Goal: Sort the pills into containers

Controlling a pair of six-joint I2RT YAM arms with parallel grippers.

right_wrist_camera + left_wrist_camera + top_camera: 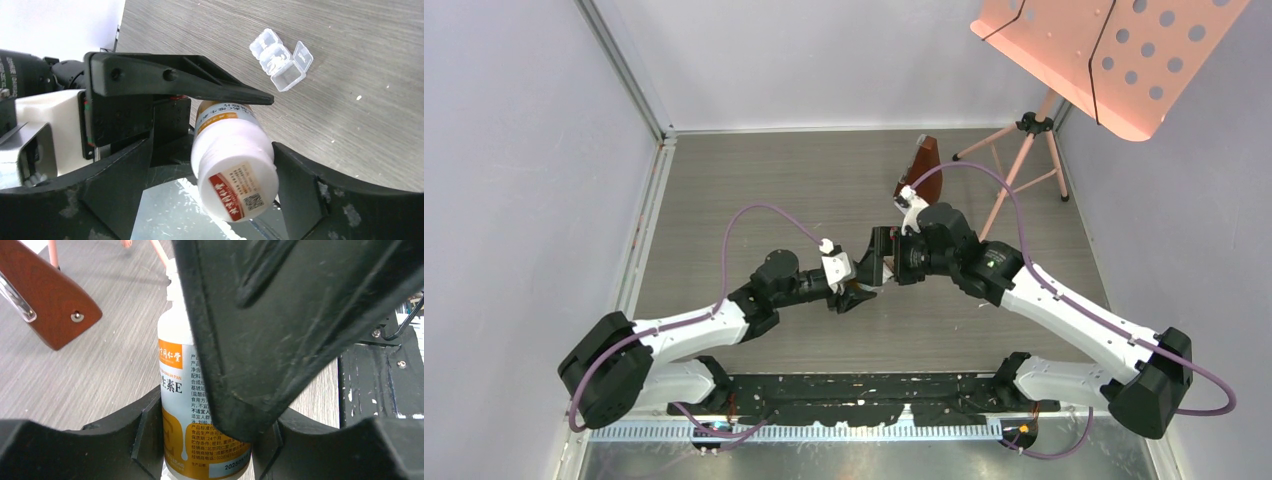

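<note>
Near the containers [280,59], surely light and flimsy, left gripper [204,437] pinches the slick-looking pill bottle [176,385] at its waist, right gripper [212,150] wide open round the cap [235,172].

This is a robotics lab test cell, not anyone's home. The left arm [694,335] and the right arm [1074,315], both white and black, are bolted side by side to a scuffed black base plate [864,398] at the near edge of a grey wood-grain table [804,180], with purple cables [754,212] looping off them. Plain pale wall panels [524,150] set in bare aluminium rails [629,70] box the table in on 3 sides, and a pink perforated stand [1114,50] on a tripod [1024,150] occupies the far right corner.
</note>
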